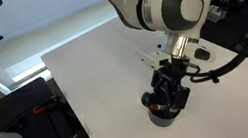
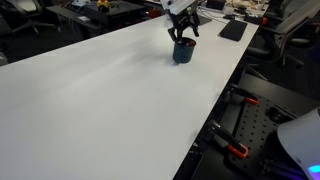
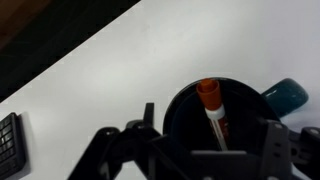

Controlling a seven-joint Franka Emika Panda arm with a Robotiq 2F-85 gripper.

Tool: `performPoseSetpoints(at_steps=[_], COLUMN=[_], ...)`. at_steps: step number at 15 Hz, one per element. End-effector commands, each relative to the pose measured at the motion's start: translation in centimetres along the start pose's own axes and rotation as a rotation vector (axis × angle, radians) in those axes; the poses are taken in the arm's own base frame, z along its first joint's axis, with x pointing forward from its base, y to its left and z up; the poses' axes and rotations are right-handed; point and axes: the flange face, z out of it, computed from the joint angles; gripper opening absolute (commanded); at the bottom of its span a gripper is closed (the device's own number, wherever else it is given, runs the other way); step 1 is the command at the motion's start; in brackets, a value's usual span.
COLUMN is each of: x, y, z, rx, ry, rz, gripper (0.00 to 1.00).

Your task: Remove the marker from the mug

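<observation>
Marker (image 3: 212, 110) stands tilted inside the mug (image 3: 176, 104), orange end up; the mug sits on the white tabletop (image 2: 110, 100). Jaws hang wide open over the mug, one finger either side of the marker, holding nothing; the step in hand appears to be alignment for the grasp. Next move calls for closing on the exposed orange end, then lifting straight up clear of the rim.
</observation>
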Motion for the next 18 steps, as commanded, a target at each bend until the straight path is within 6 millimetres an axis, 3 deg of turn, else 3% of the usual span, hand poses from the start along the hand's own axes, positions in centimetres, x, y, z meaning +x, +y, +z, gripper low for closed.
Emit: performPoseSetpoints(at_steps=[1, 3, 5, 6, 7, 9, 13, 18], x=[-0.06, -0.02, -0.02, -0.02, -0.02, -0.02, -0.03, 0.02], y=[0.04, 0.10, 0.08, 0.06, 0.05, 0.06, 0.07, 0.01], z=[0.04, 0.07, 0.14, 0.20, 0.25, 0.31, 0.33, 0.49], rx=[-0.001, 0.000, 0.001, 0.000, 0.001, 0.002, 0.003, -0.008], ry=[0.001, 0.000, 0.000, -0.001, -0.003, -0.004, -0.005, -0.001], rz=[-0.009, -0.006, -0.006, -0.007, -0.008, -0.008, -0.004, 0.017], gripper=[0.85, 0.74, 0.52, 0.60, 0.36, 0.33, 0.02, 0.05])
